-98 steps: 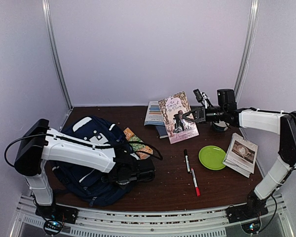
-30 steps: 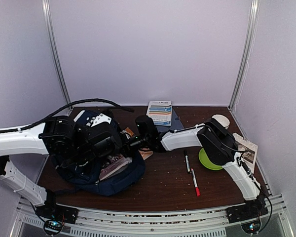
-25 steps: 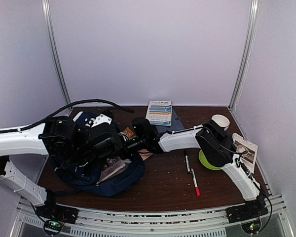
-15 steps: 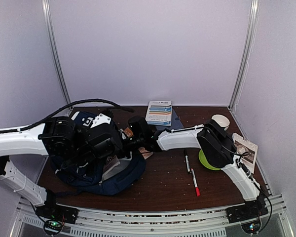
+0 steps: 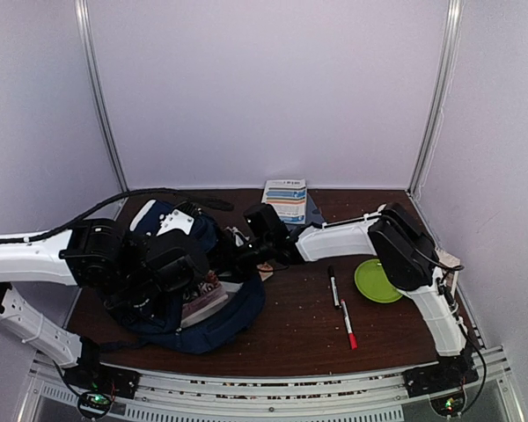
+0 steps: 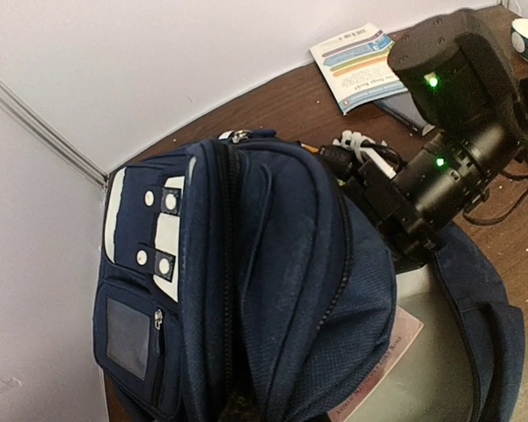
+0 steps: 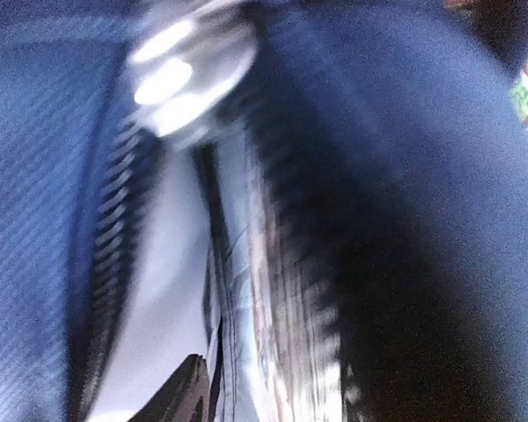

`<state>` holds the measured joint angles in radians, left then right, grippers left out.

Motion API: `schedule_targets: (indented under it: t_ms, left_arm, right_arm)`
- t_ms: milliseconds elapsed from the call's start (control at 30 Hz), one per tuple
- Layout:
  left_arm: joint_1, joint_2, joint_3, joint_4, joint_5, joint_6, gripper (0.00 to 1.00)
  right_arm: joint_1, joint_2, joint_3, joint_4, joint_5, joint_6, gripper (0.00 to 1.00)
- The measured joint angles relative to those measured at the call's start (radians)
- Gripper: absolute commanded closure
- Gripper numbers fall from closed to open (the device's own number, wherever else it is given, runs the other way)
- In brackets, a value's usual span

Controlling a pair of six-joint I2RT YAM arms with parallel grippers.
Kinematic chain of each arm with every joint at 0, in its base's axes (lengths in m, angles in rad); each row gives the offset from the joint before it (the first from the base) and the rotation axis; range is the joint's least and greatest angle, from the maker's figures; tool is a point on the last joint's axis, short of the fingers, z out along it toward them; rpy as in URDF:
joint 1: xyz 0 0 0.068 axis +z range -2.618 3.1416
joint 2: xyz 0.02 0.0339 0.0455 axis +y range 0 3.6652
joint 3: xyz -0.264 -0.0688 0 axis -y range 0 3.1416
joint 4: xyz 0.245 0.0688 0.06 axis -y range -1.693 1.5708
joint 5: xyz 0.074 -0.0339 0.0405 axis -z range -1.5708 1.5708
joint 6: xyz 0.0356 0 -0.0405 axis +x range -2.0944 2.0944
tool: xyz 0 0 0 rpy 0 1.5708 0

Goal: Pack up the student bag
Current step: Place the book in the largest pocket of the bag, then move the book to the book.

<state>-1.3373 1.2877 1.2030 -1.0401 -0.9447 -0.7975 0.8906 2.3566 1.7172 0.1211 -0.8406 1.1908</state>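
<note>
- A red pen (image 5: 348,324) lies near the front of the worktop (image 5: 299,345), at about 5 o'clock. A black pen (image 5: 333,287) lies just beyond it, the two almost end to end.
- The bag (image 5: 213,327) slumps at 8 o'clock on the worktop. Its mouth gapes toward 3 o'clock and its white patch points toward 11.
- A book (image 5: 204,301) sits in that mouth with one end poking out.
- The left tool (image 5: 187,268) hangs over the top of the bag. Its own camera sees the bag and the right tool but not its own fingers, so I cannot tell whether its fingers are apart or together.
- The right tool (image 5: 231,257) reaches in from 3 o'clock, its tips lost inside the bag's mouth. Its camera gives a blur of zip teeth and page edges, so I cannot tell its state either.
- A green plate (image 5: 378,280) rests at 3 o'clock, near the pens but apart from them.
- A booklet (image 5: 286,199) lies at 12 o'clock by the back wall.
</note>
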Motion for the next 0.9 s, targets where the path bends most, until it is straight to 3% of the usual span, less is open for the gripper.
schedule_targets:
  t_ms: [267,500,633,900]
  left_arm:
    - [0.025,-0.096,-0.124,0.106,0.026,0.135,1.0]
    - [0.103,-0.095,-0.222,0.173,0.035,0.274,1.0]
    - [0.177,-0.09,-0.295,0.351,0.07,0.477,1.0]
    - [0.208,0.031,-0.311,0.605,0.07,0.846,1.0]
  right_arm:
    - [-0.022,-0.236,-0.15,-0.098,-0.024,-0.193,0.42]
    - [-0.125,-0.401,-0.315,-0.184,0.022,-0.387,0.53]
    - [-0.208,-0.403,-0.32,-0.224,0.064,-0.461,0.63]
    - [-0.458,-0.313,-0.126,-0.339,0.225,-0.607,0.61]
